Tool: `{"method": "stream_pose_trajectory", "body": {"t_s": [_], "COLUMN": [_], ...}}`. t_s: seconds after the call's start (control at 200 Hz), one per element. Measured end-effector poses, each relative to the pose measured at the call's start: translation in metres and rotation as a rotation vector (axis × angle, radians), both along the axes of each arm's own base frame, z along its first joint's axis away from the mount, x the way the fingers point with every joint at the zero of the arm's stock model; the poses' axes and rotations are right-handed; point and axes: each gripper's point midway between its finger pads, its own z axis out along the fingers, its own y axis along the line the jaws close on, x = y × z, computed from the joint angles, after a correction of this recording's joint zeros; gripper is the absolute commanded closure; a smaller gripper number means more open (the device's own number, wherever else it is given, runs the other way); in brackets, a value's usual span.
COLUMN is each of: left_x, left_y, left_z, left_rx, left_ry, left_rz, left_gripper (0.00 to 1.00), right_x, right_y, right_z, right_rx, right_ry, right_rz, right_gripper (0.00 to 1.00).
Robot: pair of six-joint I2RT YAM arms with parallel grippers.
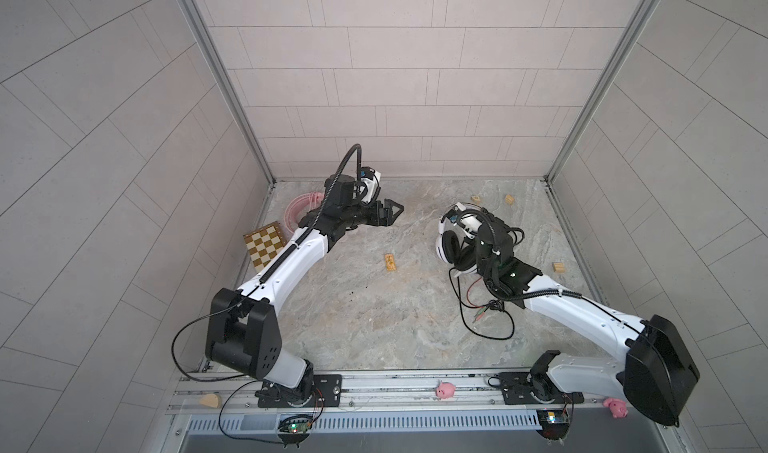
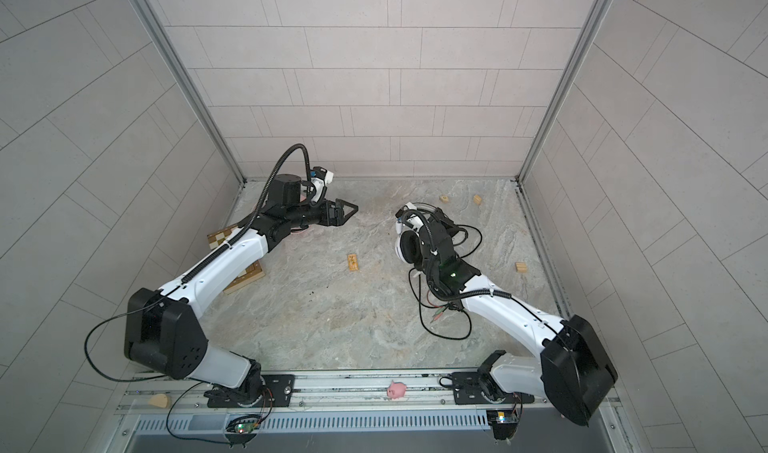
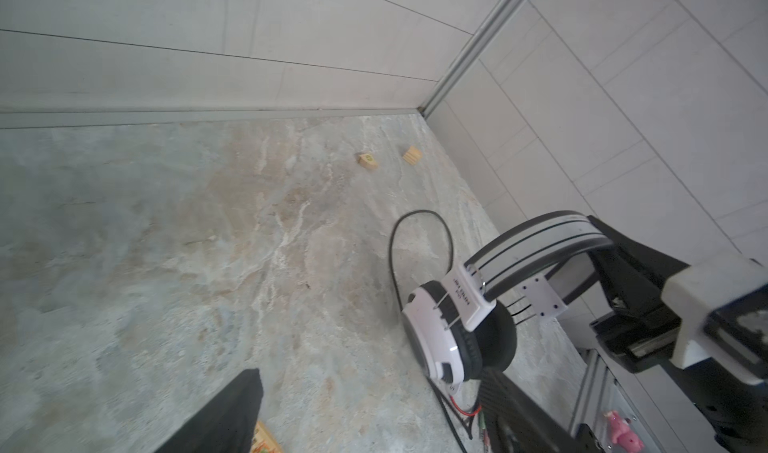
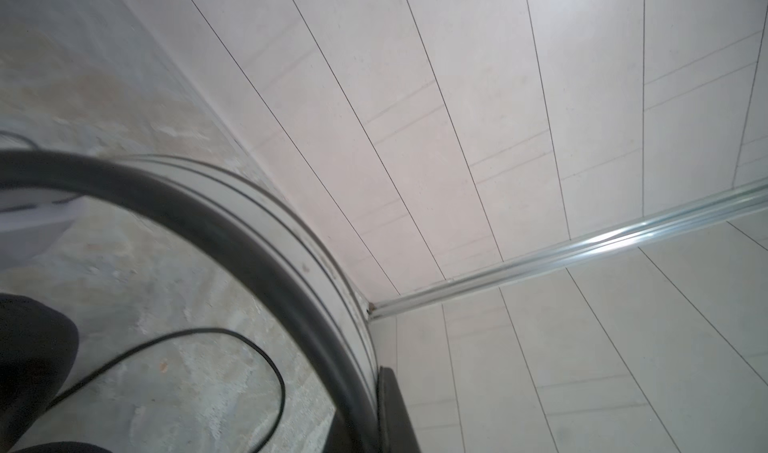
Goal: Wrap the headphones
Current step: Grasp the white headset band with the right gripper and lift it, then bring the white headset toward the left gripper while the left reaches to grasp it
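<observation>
The white-and-black headphones stand upright at the right of the table, ear cups low, and show in both top views. My right gripper is shut on their headband. Their thin black cable trails in loose loops toward the front, ending in red and green plugs. The pink headphones lie at the back left, mostly hidden behind my left arm. My left gripper hovers open and empty above the table, left of the middle, its fingers pointing toward the white-and-black pair.
A checkered board lies under my left arm. A small wooden tile sits mid-table. Wooden blocks lie at the back right and right. Pink pig toys rest on the front rail.
</observation>
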Motion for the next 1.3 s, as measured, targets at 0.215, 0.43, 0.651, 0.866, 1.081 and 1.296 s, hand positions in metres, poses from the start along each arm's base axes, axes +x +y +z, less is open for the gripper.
{"method": "stream_pose_trajectory", "body": {"t_s": [0.215, 0.43, 0.651, 0.866, 1.081, 1.296], "left_x": [-0.007, -0.024, -0.038, -0.048, -0.052, -0.055], "left_y": [-0.013, -0.033, -0.044, -0.049, -0.051, -0.048], "left_z": [0.007, 0.014, 0.018, 0.008, 0.005, -0.003], "left_rx": [-0.052, -0.081, -0.049, 0.013, 0.038, 0.080], "left_ry": [-0.025, -0.045, -0.087, -0.080, -0.080, -0.058], "left_rz": [-0.066, -0.157, -0.203, -0.227, -0.244, -0.242], "left_gripper": [0.11, 0.15, 0.16, 0.38, 0.54, 0.95], "right_x": [-0.002, -0.003, 0.003, -0.009, -0.012, -0.011], "right_y": [0.029, 0.058, 0.089, 0.107, 0.127, 0.138], "right_z": [0.027, 0.005, 0.004, -0.002, 0.006, 0.004], "right_rx": [0.169, 0.233, 0.252, 0.289, 0.277, 0.235], "right_ry": [-0.040, 0.066, 0.170, 0.244, 0.318, 0.401], "right_rz": [0.182, 0.302, 0.371, 0.437, 0.470, 0.458], "right_gripper": [0.99, 1.00, 1.00, 0.99, 0.98, 0.94]}}
